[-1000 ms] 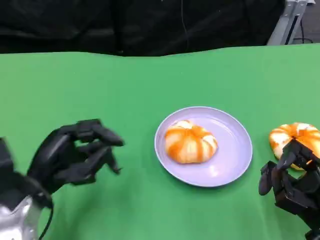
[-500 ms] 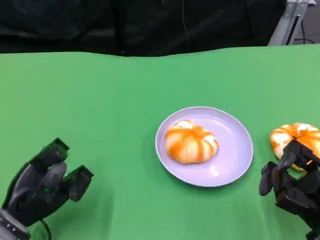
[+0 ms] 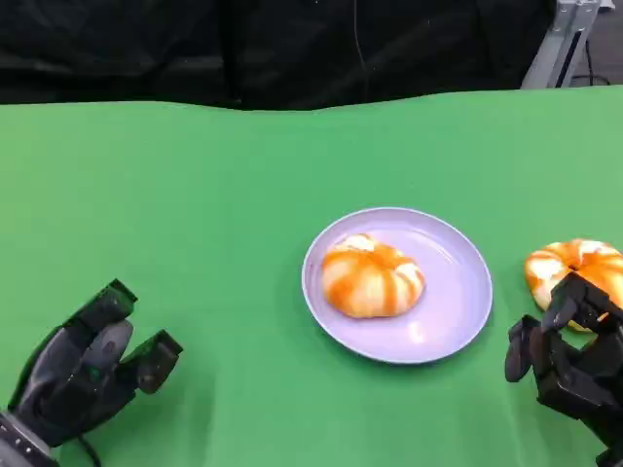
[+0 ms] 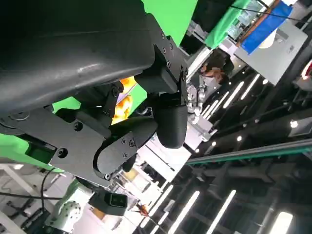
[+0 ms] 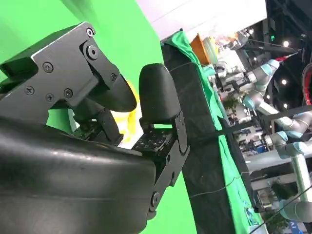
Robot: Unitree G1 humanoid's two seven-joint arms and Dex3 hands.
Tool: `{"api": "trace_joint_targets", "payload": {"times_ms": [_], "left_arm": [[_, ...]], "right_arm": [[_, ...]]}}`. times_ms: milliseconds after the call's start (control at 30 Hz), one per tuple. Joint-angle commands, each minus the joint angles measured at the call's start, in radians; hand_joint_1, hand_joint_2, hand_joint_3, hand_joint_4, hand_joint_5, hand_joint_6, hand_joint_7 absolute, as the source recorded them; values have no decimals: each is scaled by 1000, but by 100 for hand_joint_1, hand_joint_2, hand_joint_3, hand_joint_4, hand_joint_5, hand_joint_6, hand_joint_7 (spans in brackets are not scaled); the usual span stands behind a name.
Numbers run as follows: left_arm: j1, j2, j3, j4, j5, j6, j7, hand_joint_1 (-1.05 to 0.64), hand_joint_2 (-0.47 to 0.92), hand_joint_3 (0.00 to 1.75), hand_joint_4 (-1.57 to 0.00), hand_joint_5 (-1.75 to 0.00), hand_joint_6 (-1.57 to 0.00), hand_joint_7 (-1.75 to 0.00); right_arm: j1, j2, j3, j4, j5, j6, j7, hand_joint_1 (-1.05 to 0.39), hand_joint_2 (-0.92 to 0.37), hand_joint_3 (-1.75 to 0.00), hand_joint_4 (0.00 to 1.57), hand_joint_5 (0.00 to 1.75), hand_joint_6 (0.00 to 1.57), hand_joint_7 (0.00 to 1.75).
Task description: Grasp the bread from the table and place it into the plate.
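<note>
The green worktop [image 3: 195, 195] fills most of the frame. A lilac plate [image 3: 458, 292] lies right of centre with one bread [image 3: 372, 277] on its left half. A second bread [image 3: 576, 268] sits on the cloth at the right edge, well apart from the plate. The left robot hand [image 3: 88, 365], lower left, is empty with fingers apart. The right robot hand [image 3: 565, 355], lower right, just beside the second bread, holds nothing, fingers closed

A robotics lab: other robot arms [image 5: 273, 73] beside green-draped tables [image 5: 229, 146].
</note>
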Motion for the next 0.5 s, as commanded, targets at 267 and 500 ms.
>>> {"api": "trace_joint_targets", "payload": {"times_ms": [267,500], "left_arm": [[-21,18,32,21,37,-16,5,-17,69,64,-82,-175,-90,-144],[-26,16,43,20,39,0,0,-16,62,86,-82,-175,-91,-140]], "right_arm": [[-7,-20,-14,7,13,0,1,-5,-44,-145,93,175,77,169],[-6,-24,-11,0,6,3,-7,-5,-45,-144,93,175,78,168]]}}
